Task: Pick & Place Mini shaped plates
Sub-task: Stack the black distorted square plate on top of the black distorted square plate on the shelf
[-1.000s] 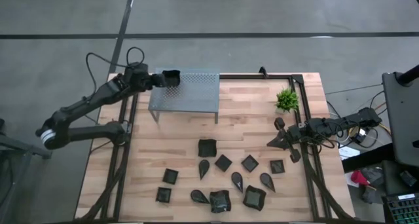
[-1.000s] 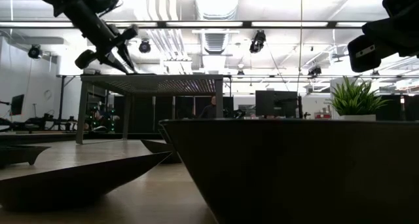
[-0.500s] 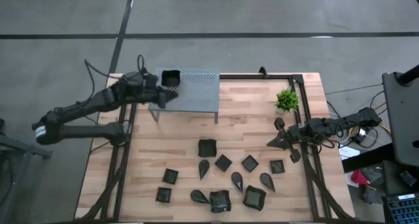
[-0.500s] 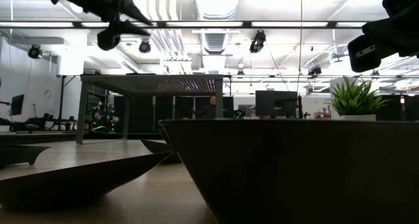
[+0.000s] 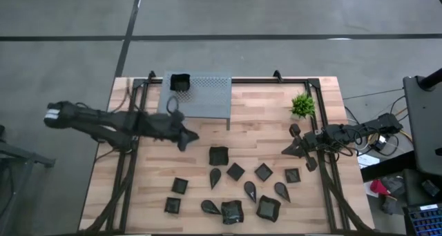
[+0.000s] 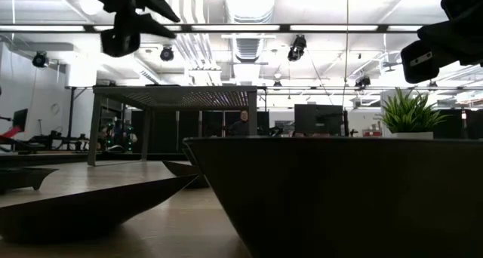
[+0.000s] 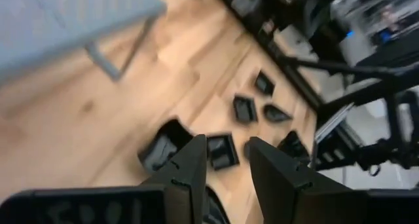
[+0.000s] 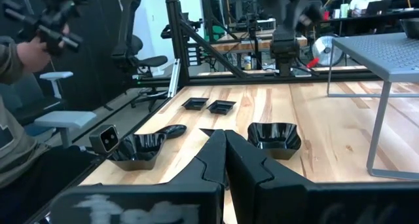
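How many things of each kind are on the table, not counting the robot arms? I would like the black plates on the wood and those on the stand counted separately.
Black mini plates on the wooden tabletop: 12
Black mini plate on the stand: 1
Grey perforated metal stand: 1
Small green plant: 1
Total: 15

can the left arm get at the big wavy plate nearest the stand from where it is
Probably yes. The left gripper hangs open over bare wood between the stand and the wavy plate. Nothing lies between them, and the plate sits apart from its neighbours. The right gripper waits shut over the right side of the table.
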Controlling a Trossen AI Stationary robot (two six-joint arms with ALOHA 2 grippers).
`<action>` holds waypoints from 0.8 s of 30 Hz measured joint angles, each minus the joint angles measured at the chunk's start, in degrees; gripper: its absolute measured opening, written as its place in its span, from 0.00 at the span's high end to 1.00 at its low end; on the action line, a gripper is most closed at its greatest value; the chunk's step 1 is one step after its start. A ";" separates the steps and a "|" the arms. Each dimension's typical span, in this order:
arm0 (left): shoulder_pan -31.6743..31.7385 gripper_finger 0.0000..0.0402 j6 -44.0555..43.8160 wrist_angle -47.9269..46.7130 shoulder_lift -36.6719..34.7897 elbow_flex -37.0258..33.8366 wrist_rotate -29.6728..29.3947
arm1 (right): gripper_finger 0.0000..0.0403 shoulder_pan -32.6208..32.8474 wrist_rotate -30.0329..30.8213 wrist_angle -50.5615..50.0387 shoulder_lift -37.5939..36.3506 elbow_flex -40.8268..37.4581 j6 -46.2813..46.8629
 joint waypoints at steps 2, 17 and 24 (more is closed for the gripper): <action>-2.74 0.73 -1.66 0.88 2.90 0.00 -2.02 | 0.98 0.02 0.00 0.02 0.00 -0.01 0.00; -4.63 0.73 -6.63 5.70 20.97 0.00 -10.79 | 0.98 0.00 0.00 0.02 0.01 0.00 0.00; -4.60 0.73 -6.61 11.00 25.93 0.00 -10.32 | 0.98 0.00 0.01 0.02 0.00 -0.01 0.00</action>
